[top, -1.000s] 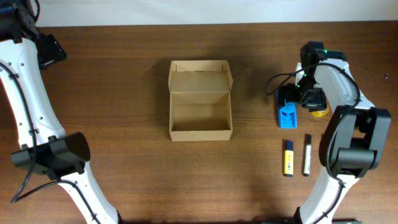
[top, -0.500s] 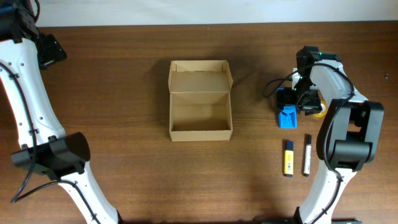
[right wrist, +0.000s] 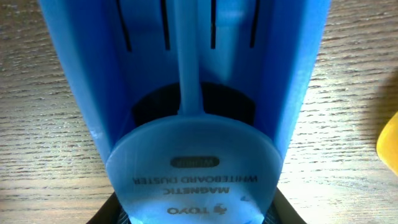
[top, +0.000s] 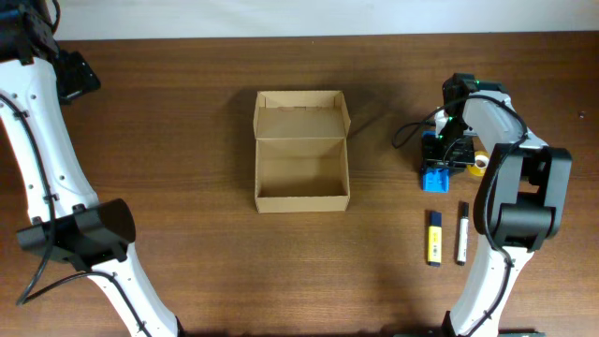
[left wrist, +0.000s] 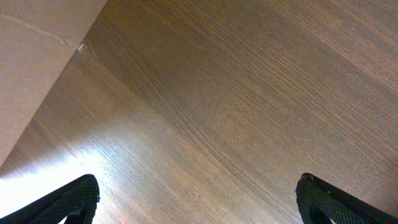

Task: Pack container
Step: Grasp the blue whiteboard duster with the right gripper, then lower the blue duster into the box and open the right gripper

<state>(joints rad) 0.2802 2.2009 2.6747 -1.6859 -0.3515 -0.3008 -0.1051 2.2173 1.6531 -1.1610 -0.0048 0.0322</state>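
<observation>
Nearest the robot, on the right side of the brown wooden desk (top: 187,243), a yellow-and-blue marker pen (top: 434,237) and a black-and-white marker pen (top: 462,232) lie side by side, close but not touching. Just beyond them lies a flat blue plastic whiteboard duster (top: 433,176), with a small yellow object (top: 480,165) near its right side. The right arm (top: 501,126) bends down over the duster's far end. The duster fills the right wrist view, and the right jaws are closed on it.

At the middle of the desk, well apart from the duster, the small rectangular tan cardboard box (top: 302,178) stands with its flap lid raised on the far side. The left arm (top: 37,140) reaches to the far left corner. There the left jaws stand wide, with the fingertips (left wrist: 71,198) over plain wood.
</observation>
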